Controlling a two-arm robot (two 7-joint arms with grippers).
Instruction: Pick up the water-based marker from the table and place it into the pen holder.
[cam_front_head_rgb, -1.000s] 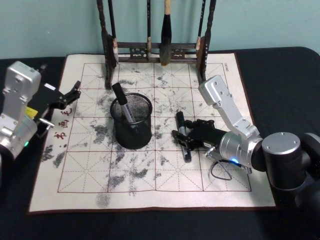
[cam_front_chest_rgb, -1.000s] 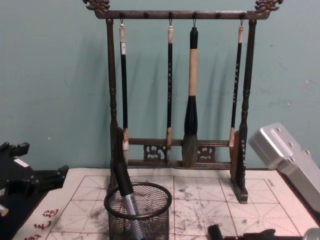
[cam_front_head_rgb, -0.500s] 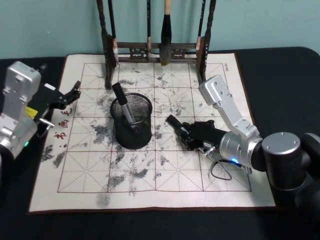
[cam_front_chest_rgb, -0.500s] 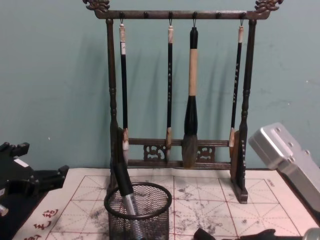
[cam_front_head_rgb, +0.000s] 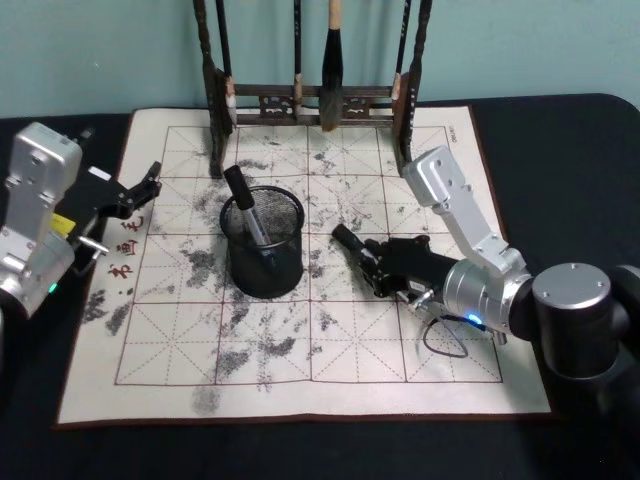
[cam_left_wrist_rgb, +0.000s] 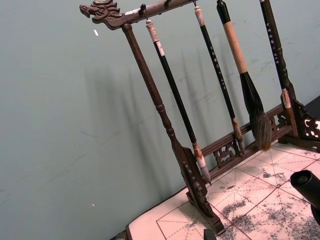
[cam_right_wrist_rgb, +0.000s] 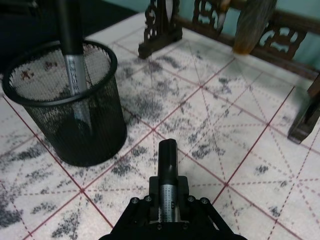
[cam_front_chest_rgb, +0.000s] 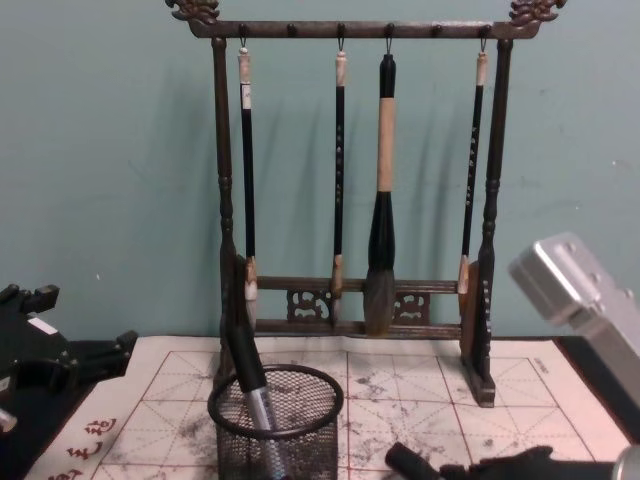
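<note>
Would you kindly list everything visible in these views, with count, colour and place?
table: one, black, under everything
mat: one, white with red grid, ink-stained, on the table
rack: one, dark wood, at the mat's far edge
brushes: four, dark handles, one thick with a tan handle, hanging from the rack
holder: one, black mesh, on the mat left of centre
stowed marker: one, black cap and silver body, leaning in the holder
held marker: one, black and silver, right of the holder
wall: teal, behind the rack
right tool: black, shut on the held marker
left tool: black, open, at the mat's left edge
</note>
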